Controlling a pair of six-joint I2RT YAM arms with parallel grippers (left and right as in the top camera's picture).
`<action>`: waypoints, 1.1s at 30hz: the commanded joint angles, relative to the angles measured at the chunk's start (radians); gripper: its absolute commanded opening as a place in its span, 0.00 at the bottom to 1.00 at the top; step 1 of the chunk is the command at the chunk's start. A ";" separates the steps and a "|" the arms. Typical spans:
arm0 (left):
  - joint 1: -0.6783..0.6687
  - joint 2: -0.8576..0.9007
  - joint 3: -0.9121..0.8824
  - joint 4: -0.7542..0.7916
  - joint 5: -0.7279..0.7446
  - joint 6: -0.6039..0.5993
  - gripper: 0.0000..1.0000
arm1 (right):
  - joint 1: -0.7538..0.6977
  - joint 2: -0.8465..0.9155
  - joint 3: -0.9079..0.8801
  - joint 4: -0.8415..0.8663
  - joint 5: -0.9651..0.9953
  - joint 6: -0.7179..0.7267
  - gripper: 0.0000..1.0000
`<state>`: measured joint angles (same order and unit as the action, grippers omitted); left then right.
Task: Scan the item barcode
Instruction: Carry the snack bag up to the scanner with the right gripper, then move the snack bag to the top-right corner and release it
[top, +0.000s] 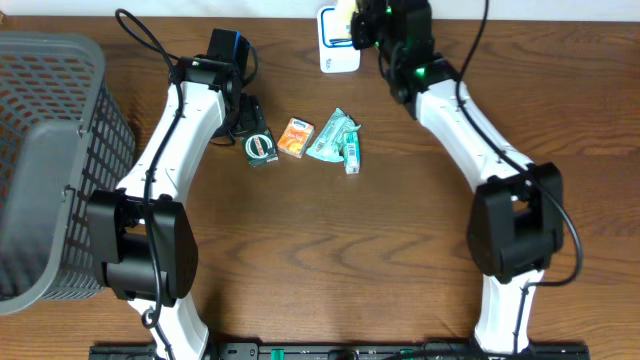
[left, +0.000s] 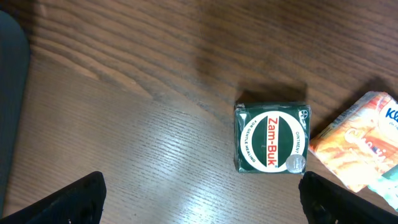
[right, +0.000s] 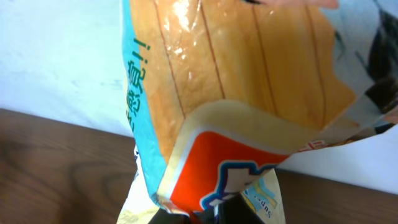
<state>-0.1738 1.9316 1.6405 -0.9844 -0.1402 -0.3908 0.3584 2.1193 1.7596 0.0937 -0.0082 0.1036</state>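
My right gripper (right: 214, 216) is shut on the lower edge of a snack packet (right: 236, 81), printed tan, orange and light blue, which fills the right wrist view. From overhead the packet (top: 346, 14) hangs at the table's far edge, just above a white and blue device (top: 338, 52), with the right gripper (top: 366, 22) beside it. No barcode shows on the packet. My left gripper (left: 202, 202) is open above bare wood, its dark fingers (left: 68, 202) wide apart. A green Zam-Buk tin (left: 272, 138) lies just ahead of the right finger, untouched.
A grey mesh basket (top: 50, 150) stands at the left edge. In the middle of the table lie the Zam-Buk tin (top: 261, 148), a small orange packet (top: 295, 137) and teal packets (top: 333, 137). Both white arms reach toward the far side.
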 joint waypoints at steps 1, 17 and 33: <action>0.000 -0.007 0.005 -0.002 -0.006 0.009 0.98 | 0.019 0.093 0.013 0.119 0.005 0.015 0.01; 0.000 -0.007 0.005 -0.002 -0.006 0.009 0.98 | 0.015 0.185 0.013 0.284 0.126 -0.015 0.01; 0.000 -0.007 0.005 -0.002 -0.006 0.009 0.98 | -0.481 -0.006 0.013 -0.565 0.302 -0.218 0.08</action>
<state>-0.1738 1.9316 1.6405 -0.9833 -0.1402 -0.3912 -0.0353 2.1105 1.7721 -0.4103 0.1898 -0.0509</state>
